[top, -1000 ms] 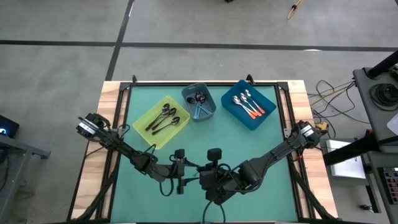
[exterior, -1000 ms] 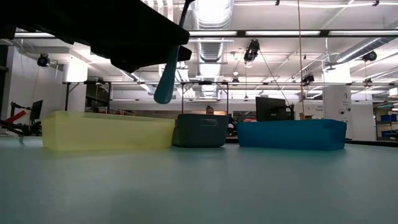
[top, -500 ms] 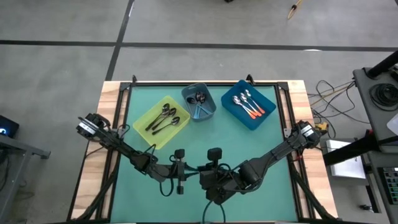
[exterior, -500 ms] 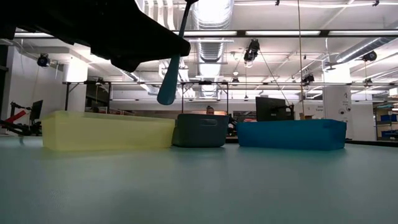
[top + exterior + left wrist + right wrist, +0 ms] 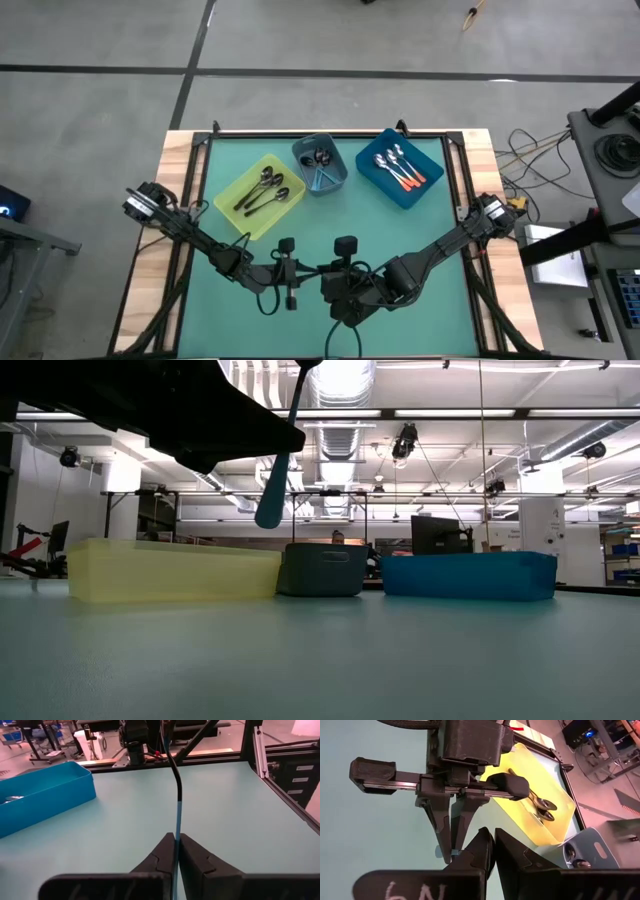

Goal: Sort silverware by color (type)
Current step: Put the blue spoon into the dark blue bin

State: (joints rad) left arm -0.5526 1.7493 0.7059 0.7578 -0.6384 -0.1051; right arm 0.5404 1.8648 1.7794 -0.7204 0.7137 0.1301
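Observation:
One piece of silverware, a spoon with a thin light-blue handle, hangs in the air over the table's near middle between my two grippers. My left gripper is shut on that handle. My right gripper faces it from the right, higher up, and is shut on the spoon's upper, dark end. In the low view the handle's broad free end hangs down, clear of the table. In the high view the grippers meet at the left gripper and the right gripper. My left gripper pinches the blue handle between its two fingers, partway along it. The fingers lie almost level and across the handle, which runs steeply down between them. The spoon slants upward, clear of the table. My right gripper is shut on the spoon's upper end, slanting down from the table's right. Its own fingers hide the place of contact, so the exact part cannot be told. The spoon hangs down and away from it toward my left gripper.
Three bins stand at the far side: a yellow bin with black-handled spoons, a grey-blue bin with light-blue ones, and a blue bin with orange-red ones. Bare green mat lies between the bins and the grippers.
My left gripper has shut on the spoon's blue handle without moving from its place. The handle's hanging end has swung slightly. My right gripper has kept still, shut on the spoon.

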